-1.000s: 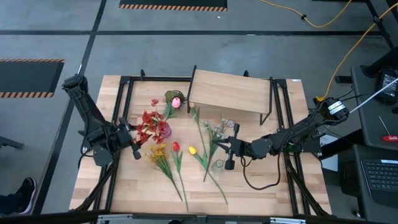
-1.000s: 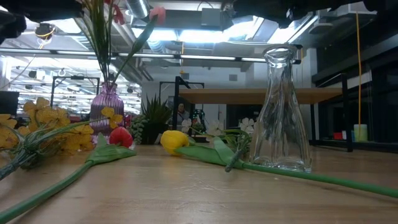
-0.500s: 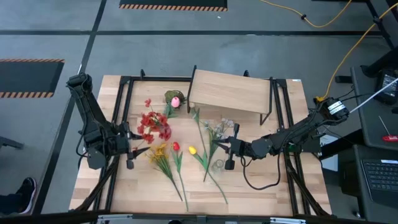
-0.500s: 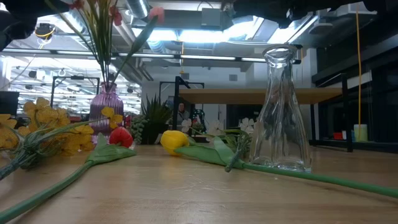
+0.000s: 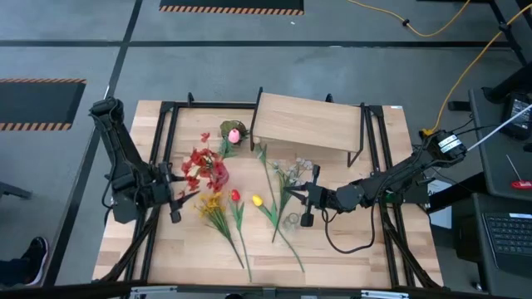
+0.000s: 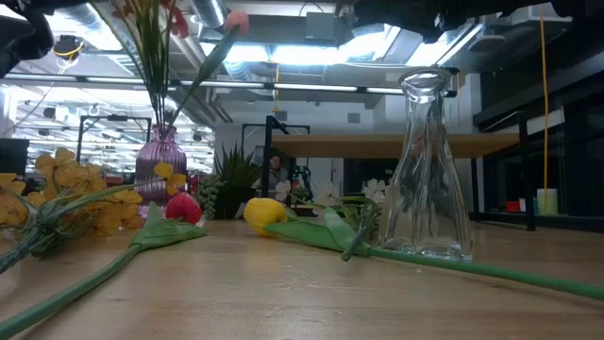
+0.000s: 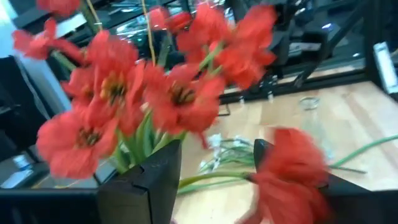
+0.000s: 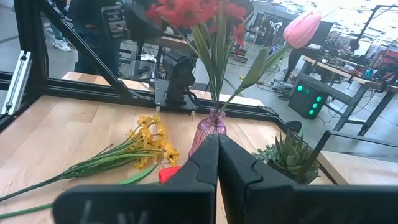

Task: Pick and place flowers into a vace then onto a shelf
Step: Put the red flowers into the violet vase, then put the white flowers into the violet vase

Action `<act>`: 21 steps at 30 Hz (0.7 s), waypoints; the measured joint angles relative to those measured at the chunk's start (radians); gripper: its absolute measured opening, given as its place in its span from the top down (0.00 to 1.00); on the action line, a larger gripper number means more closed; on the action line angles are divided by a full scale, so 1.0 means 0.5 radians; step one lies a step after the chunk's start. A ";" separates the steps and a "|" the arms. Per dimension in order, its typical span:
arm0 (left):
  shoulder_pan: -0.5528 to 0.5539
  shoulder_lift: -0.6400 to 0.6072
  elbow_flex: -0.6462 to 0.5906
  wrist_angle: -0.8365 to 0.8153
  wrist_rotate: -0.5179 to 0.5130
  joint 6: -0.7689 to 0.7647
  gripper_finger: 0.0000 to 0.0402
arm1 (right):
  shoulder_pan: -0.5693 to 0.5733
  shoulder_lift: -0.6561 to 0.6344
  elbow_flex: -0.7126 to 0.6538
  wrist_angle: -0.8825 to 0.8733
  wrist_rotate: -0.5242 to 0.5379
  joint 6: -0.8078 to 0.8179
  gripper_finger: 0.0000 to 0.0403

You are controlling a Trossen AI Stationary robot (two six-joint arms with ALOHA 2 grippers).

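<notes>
Just beside the red flowers [image 5: 203, 166] in the purple vase [image 6: 160, 165], the left gripper [image 5: 174, 198] stands half open, empty.

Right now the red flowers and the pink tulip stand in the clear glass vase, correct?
Not quite. The red flowers and pink tulip stand in the purple vase, as the right wrist view shows. The clear glass vase holds nothing.

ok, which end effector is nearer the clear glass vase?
Right. The right end effector sits shut just beside the clear glass vase, toward the shelf side. The left end effector is open across the table, by the purple vase of red flowers.
</notes>
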State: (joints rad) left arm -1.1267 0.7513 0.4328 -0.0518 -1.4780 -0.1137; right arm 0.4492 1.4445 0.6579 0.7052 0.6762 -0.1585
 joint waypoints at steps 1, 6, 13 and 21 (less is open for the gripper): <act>-0.012 0.000 0.000 0.078 0.007 0.066 0.51 | 0.000 0.000 0.000 0.000 0.000 0.000 0.98; -0.102 0.000 0.000 0.505 0.007 0.489 0.51 | 0.000 0.000 0.000 0.000 0.000 -0.002 0.98; -0.261 0.000 0.001 0.911 -0.125 0.896 0.51 | 0.000 0.000 0.000 0.000 0.000 -0.004 0.98; -0.359 0.001 0.001 1.025 0.089 1.057 0.51 | 0.000 0.000 0.000 0.000 0.000 -0.005 0.98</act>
State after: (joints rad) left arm -1.3062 0.7517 0.4332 0.4605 -1.4337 0.4149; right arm 0.4492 1.4445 0.6579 0.7052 0.6762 -0.1608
